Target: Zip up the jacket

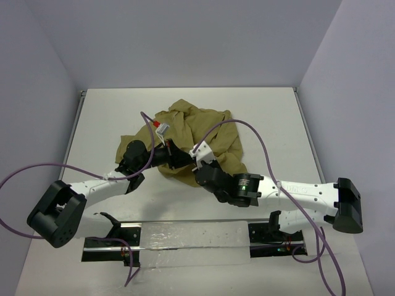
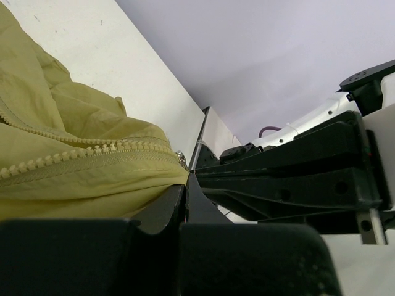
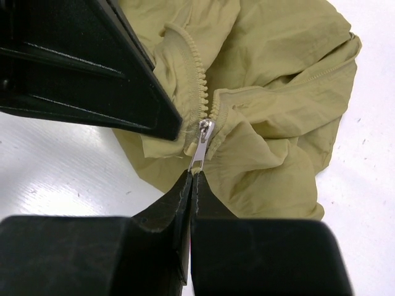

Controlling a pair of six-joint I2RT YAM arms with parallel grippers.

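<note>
The olive-tan jacket (image 1: 207, 129) lies crumpled mid-table. In the right wrist view the jacket (image 3: 278, 92) shows its zipper teeth (image 3: 199, 74) running down to a silver zipper pull (image 3: 202, 140). My right gripper (image 3: 193, 176) is shut, and its tips pinch the lower end of that pull. My left gripper (image 2: 186, 182) is shut on the jacket's edge (image 2: 92, 185) just beside the zipper's end, and its dark fingers (image 3: 123, 92) reach in from the left. From above, the left gripper (image 1: 179, 157) and the right gripper (image 1: 196, 161) meet at the jacket's near edge.
Purple cables (image 1: 259, 139) arch over both arms. A small white and red cable plug shows on the left arm's wrist. White walls (image 1: 185, 43) close in the table (image 1: 105, 117) at the back and sides. A metal rail (image 1: 185, 234) runs along the near edge.
</note>
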